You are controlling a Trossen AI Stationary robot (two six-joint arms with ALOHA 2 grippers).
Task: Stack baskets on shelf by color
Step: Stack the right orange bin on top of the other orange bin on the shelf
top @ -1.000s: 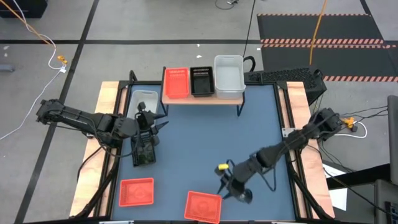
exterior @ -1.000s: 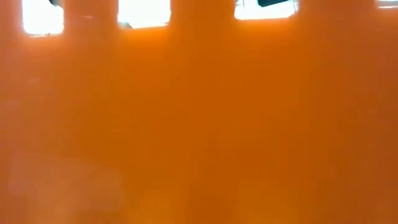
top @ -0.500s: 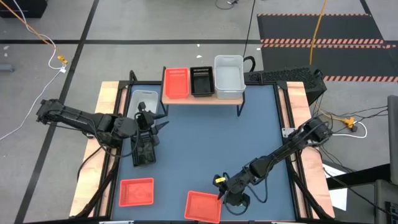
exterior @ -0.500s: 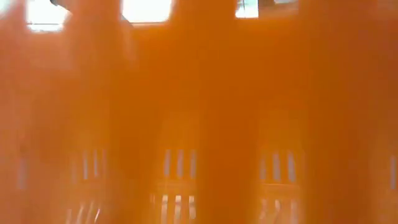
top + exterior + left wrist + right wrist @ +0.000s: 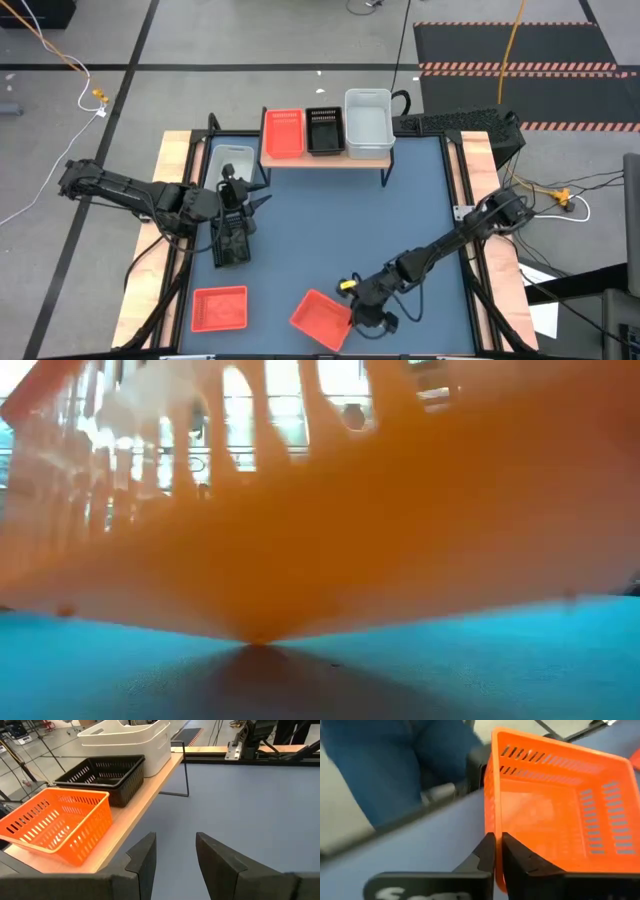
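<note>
Your right gripper (image 5: 362, 318) works at the near edge of the table (image 5: 400, 200); its fingers (image 5: 487, 851) pinch the rim of a red-orange basket (image 5: 320, 318), one finger inside the wall and one outside, as the right wrist view shows. The basket lies directly to the left of the fingers in the high view and is tipped, with one bottom corner touching the table and the gripped side raised, which the low view confirms. Its long axis runs obliquely, skewed from the table's edges rather than parallel to them. A second red-orange basket (image 5: 219, 308) rests flat, well apart to the left. The shelf (image 5: 325, 157) stands at the far side, carrying one red-orange basket (image 5: 283, 132) at its left end, a black basket (image 5: 324, 130) in the middle and a white-grey basket (image 5: 367, 122) at the right; each lies with its long axis running front to back. Judged from this, the coming move turns on squaring the held basket to that front-to-back axis before it can nest in the shelf's red-orange one. Your left gripper (image 5: 243, 203) hangs beside a black basket (image 5: 231, 243) on the table, its fingers (image 5: 142, 857) spread and empty; a white-grey basket (image 5: 230, 160) sits just beyond it.
</note>
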